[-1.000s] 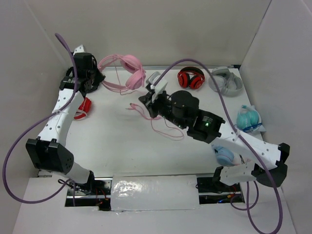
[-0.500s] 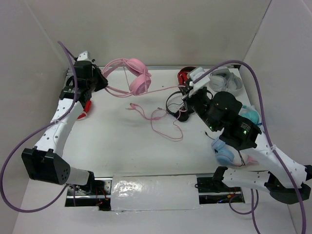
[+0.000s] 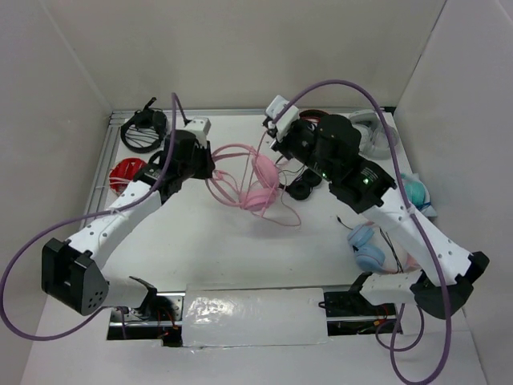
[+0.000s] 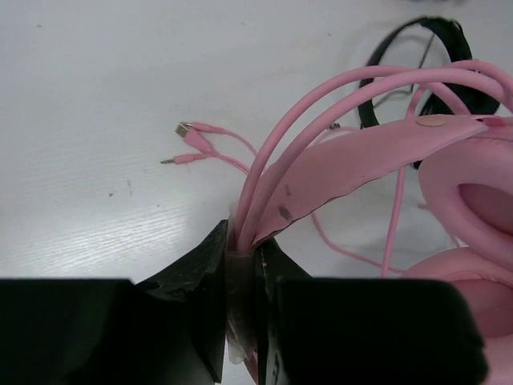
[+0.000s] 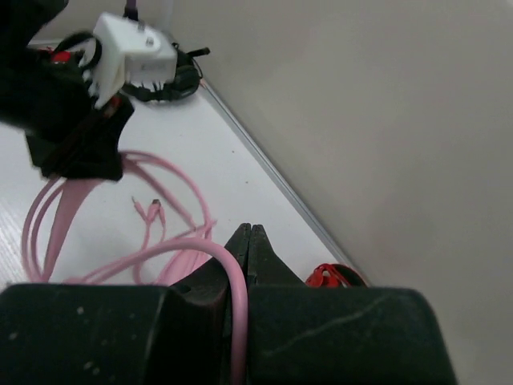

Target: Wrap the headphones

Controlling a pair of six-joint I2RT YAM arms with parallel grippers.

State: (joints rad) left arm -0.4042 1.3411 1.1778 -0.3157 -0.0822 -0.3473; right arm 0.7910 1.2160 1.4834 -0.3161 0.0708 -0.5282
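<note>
Headphones (image 3: pixel 260 195) are at the middle of your white table (image 3: pixel 200 245), with the headband arching toward the left arm. Your left gripper (image 4: pixel 240 250) is pinching the thin headband wires (image 4: pixel 321 96) between its fingers. Your right gripper (image 5: pixel 245 241), just beyond the cups, is pressed together on the pink cable (image 5: pixel 235 297). The cable's two plugs (image 4: pixel 186 130) lie on the table.

We see bright, even light from overhead on the white table (image 3: pixel 200 241), with only soft shadows under the headphones (image 3: pixel 260 195). In the wrist views the left gripper (image 4: pixel 240 241) and right gripper (image 5: pixel 248 241) at six o'clock are dark and blurred; the right wrist view looks dimmer.
</note>
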